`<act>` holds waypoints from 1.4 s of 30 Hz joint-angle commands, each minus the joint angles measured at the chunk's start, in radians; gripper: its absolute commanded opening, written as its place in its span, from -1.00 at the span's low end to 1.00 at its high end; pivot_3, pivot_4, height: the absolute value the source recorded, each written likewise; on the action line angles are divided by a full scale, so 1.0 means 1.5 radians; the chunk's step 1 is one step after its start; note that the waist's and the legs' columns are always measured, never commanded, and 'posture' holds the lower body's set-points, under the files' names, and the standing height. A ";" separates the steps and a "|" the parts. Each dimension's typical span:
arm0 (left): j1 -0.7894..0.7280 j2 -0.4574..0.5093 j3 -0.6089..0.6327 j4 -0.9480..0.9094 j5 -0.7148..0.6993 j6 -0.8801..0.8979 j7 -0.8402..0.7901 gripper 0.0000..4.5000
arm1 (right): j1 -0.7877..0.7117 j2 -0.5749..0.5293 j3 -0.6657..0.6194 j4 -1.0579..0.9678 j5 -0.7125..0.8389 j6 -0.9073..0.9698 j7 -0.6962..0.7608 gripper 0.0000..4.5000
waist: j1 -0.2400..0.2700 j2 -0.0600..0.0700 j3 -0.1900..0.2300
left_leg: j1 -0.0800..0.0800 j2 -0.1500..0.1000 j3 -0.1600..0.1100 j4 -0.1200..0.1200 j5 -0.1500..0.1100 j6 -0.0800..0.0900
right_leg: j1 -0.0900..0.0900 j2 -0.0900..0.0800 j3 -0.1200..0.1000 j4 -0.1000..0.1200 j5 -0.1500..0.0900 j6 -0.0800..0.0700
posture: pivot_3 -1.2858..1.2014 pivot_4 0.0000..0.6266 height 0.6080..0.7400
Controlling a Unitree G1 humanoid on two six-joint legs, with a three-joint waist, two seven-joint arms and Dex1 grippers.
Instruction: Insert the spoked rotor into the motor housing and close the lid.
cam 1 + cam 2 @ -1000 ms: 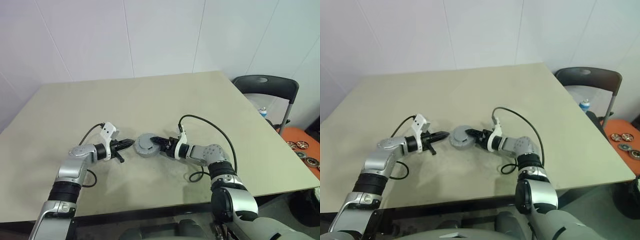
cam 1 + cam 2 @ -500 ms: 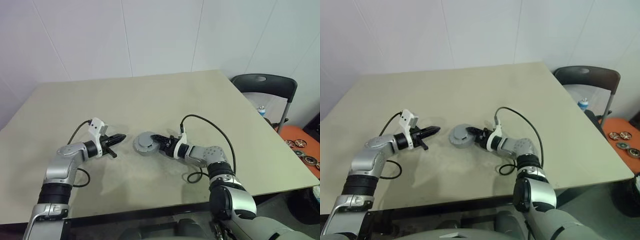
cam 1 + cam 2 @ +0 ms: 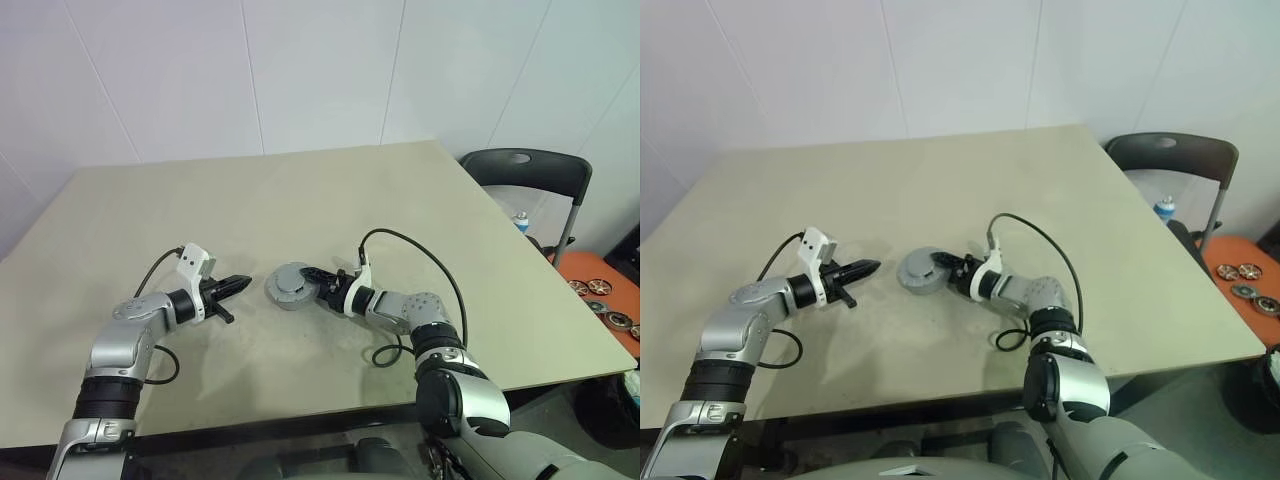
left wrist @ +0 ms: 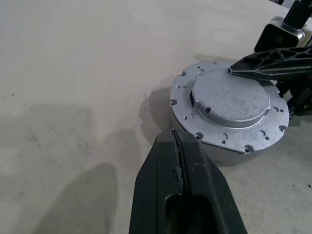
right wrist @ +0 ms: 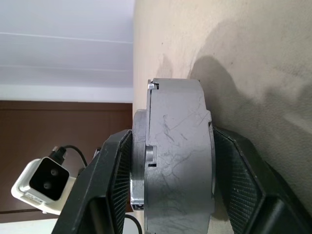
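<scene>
The solid grey round metal lid, with its ridged edge and raised centre plate, sits seated on the motor housing, whose plain grey side wall shows beneath it; the stack rests on the pale beige worktop roughly between the two arms. The windings and the spoked rotor cannot be made out, so I judge the rotor to be already inside and the closing step essentially made.

The right gripper grasps the closed stack across its thickness, one black finger lying over the lid's top face and the other against the underside (the right wrist view shows the body pinched between the two pads). The left gripper is clenched on nothing, its tip just beside the housing's rim but apart from it.

What could go wrong from here:
- If the lid is not fully seated, letting go with the right gripper could leave it cocked or let it lift off.
- Pulling the right fingers out sideways may drag the stack across the worktop, since one finger seems to sit under it.
- The left gripper's closed tip is close enough to nudge the rim if it swings inward.
</scene>
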 commanded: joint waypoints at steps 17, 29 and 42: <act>-0.007 -0.003 0.040 -0.051 -0.066 0.045 0.030 -1.00 | -0.004 0.025 0.000 0.014 -0.012 -0.026 -0.026 -0.04 | -0.004 0.000 0.000 | -0.001 0.000 0.000 0.000 0.000 0.000 | -0.001 0.000 0.000 0.000 0.000 -0.001 | 0.03 -1.00 1.00; 0.019 0.000 0.048 -0.082 -0.082 0.059 0.040 -1.00 | -0.064 0.051 -0.044 -0.065 0.078 0.060 -0.029 -0.04 | -0.015 0.000 0.002 | -0.013 0.000 0.000 0.000 0.001 -0.001 | -0.013 -0.001 0.000 0.002 0.003 -0.004 | 0.03 -1.00 1.00; 0.010 -0.003 0.046 -0.062 -0.081 0.048 0.041 -1.00 | -0.070 0.062 -0.069 -0.103 0.119 0.076 -0.014 -0.04 | -0.015 -0.002 0.001 | -0.033 -0.005 0.000 0.004 0.004 -0.008 | -0.034 -0.010 0.000 0.008 0.004 -0.003 | 0.03 -1.00 1.00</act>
